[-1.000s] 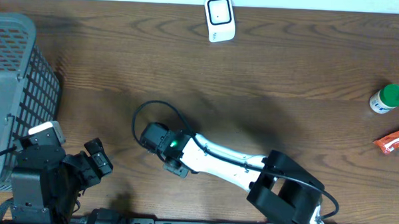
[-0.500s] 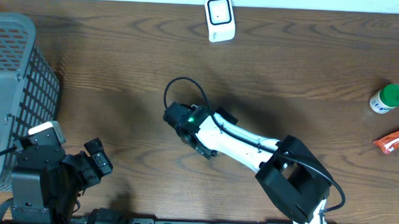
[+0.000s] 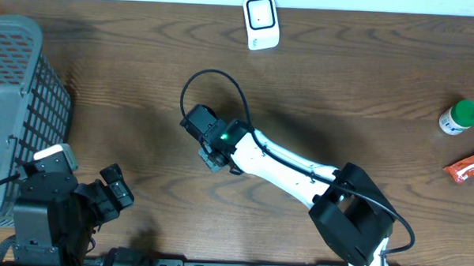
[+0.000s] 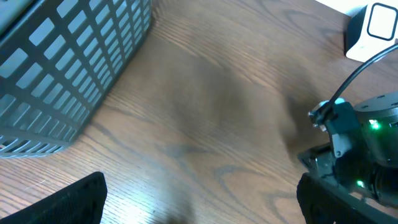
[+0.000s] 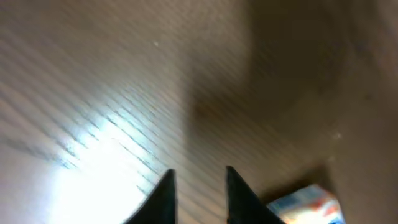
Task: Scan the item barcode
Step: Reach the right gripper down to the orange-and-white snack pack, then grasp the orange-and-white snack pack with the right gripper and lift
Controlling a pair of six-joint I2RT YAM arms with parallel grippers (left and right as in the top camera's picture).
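Blurred right wrist view, glare on table (image 5: 93, 149)

This looks like a mock shop checkout on a robot test bench: a white barcode scanner (image 3: 261, 22) stands at the far edge of a dark wood surface (image 3: 144, 74), with a grey mesh basket (image 3: 48, 111) well to its left. Well to the scanner's right lie a green-capped bottle (image 3: 460, 117) and an orange packet (image 3: 469, 165). A white robot arm (image 3: 283, 162) and a black robot arm (image 3: 53, 202) are mounted at the edge opposite the scanner.

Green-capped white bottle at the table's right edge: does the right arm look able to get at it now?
Probably yes. The right arm stretches left, away from the green-capped white bottle, but only bare brown wooden table lies between; the orange-red packet lies nearby, apart from it.
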